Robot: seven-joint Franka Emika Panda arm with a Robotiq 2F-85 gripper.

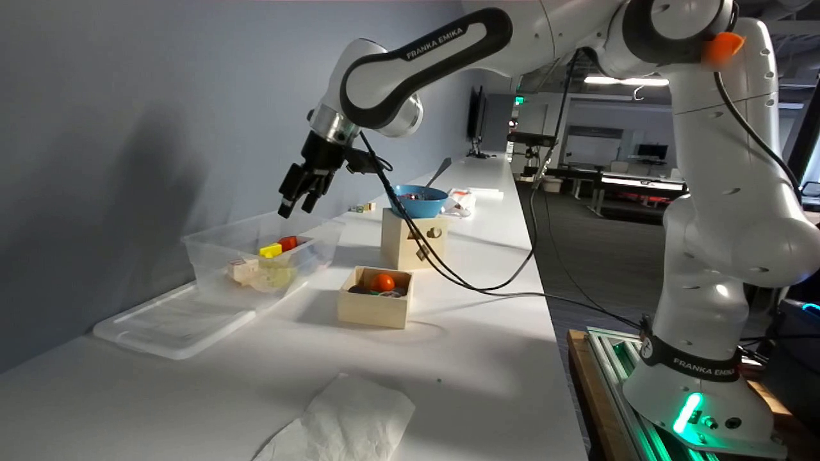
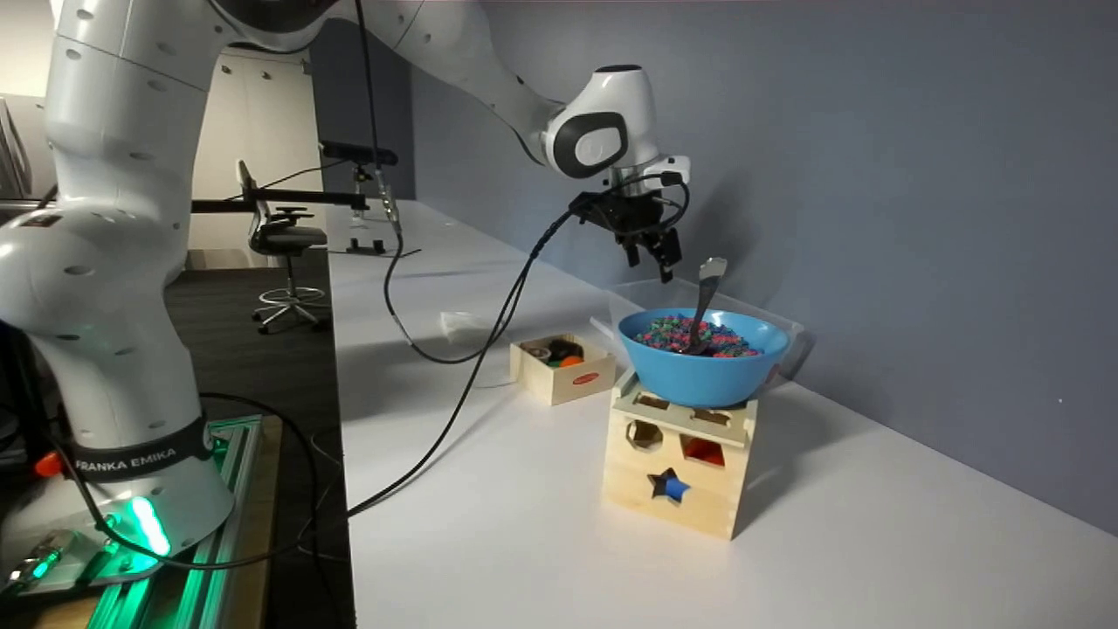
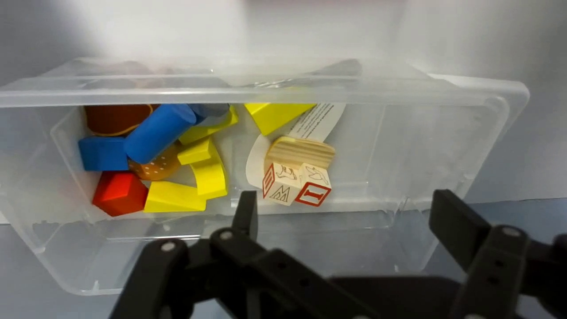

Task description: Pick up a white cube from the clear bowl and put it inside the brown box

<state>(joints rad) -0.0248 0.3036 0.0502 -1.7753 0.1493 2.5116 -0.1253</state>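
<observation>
The clear bowl (image 1: 208,262) stands along the wall, a deep transparent tub; its rim (image 3: 283,95) crosses the wrist view. Two whitish cubes with letters and pictures, one (image 3: 280,184) left and one (image 3: 313,184) right, touch each other in it, against a striped wooden piece (image 3: 299,153). The brown box (image 1: 371,312) sits beside the tub and holds an orange ball and dark items; it also shows in an exterior view (image 2: 563,382). My gripper (image 1: 296,208) is open and empty above the tub; in the wrist view its fingers (image 3: 345,199) are wide apart, the cubes beyond the left fingertip.
Red (image 3: 118,192), yellow (image 3: 208,173) and blue blocks (image 3: 159,133) lie in the tub's left part. A blue bowl (image 2: 707,371) with a spoon stands on a wooden shape-sorter box (image 2: 672,472). A flat clear tray (image 1: 173,320) and a white cloth (image 1: 359,416) lie on the table. Cables hang from the arm.
</observation>
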